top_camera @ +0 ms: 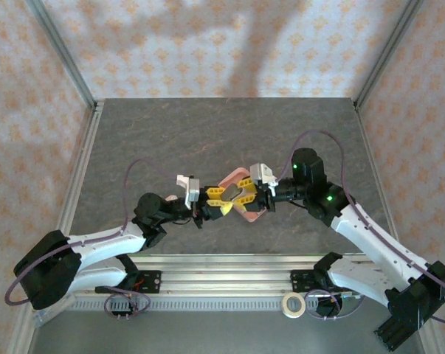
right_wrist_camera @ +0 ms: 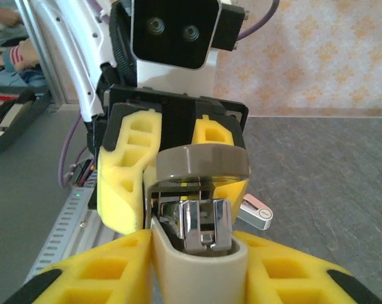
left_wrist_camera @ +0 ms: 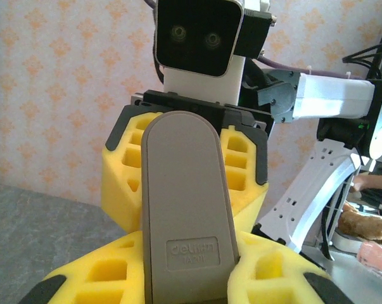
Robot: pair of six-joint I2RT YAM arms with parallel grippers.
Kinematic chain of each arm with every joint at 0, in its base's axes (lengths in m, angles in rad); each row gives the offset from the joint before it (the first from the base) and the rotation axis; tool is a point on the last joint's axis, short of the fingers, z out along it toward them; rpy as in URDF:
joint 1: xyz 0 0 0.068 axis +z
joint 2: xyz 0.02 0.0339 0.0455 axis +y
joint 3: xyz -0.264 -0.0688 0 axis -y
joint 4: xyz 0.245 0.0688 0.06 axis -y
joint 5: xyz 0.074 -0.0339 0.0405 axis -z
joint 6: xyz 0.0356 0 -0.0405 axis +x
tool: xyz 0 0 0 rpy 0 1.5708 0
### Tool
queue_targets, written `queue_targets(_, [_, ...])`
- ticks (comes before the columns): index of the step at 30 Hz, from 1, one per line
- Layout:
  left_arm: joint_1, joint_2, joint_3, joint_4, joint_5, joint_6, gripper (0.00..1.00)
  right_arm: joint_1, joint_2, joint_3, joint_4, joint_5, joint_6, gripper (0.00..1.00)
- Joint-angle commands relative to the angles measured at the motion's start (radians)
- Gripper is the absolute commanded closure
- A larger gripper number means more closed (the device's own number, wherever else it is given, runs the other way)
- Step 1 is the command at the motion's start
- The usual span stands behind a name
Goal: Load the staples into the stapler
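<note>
Both pairs of jaws pinch the open stapler (right_wrist_camera: 200,256), left its lid, right its base

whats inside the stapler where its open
Inside the stapler, between its grey top and cream base, sits a silvery metal channel. The channel's front covers the track, so any staples inside can't be seen.

I see a dark grey table (top_camera: 170,133). A salmon-pink tray (top_camera: 232,179) lies on it directly under my right gripper (top_camera: 253,196)
</note>
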Motion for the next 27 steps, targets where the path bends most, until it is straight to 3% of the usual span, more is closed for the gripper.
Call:
queue_targets(1, [0.004,-0.004,0.002,0.056,-0.028,0.024,1.00,0.003,-0.001,0.039,-0.096,-0.071,-0.074,0.77])
queue_targets(8, [0.004,0.016,-0.016,0.050,-0.072,0.033,0.98,0.001,-0.006,0.052,-0.128,-0.030,-0.068,0.89])
queue_targets(12, [0.005,0.009,-0.039,0.022,-0.178,0.036,0.50,0.001,-0.007,0.042,-0.121,0.161,-0.011,0.92])
queue_targets(14, [0.004,-0.004,-0.040,-0.035,-0.242,0.031,0.36,0.004,-0.004,0.026,-0.118,0.275,0.011,0.94])
queue_targets(22, [0.003,-0.093,0.046,-0.504,-0.376,0.058,0.36,0.125,0.065,0.002,-0.152,0.717,-0.017,1.00])
queue_targets(27, [-0.002,-0.133,0.028,-0.588,-0.411,0.055,0.36,0.193,0.123,0.001,-0.146,0.816,-0.042,1.00])
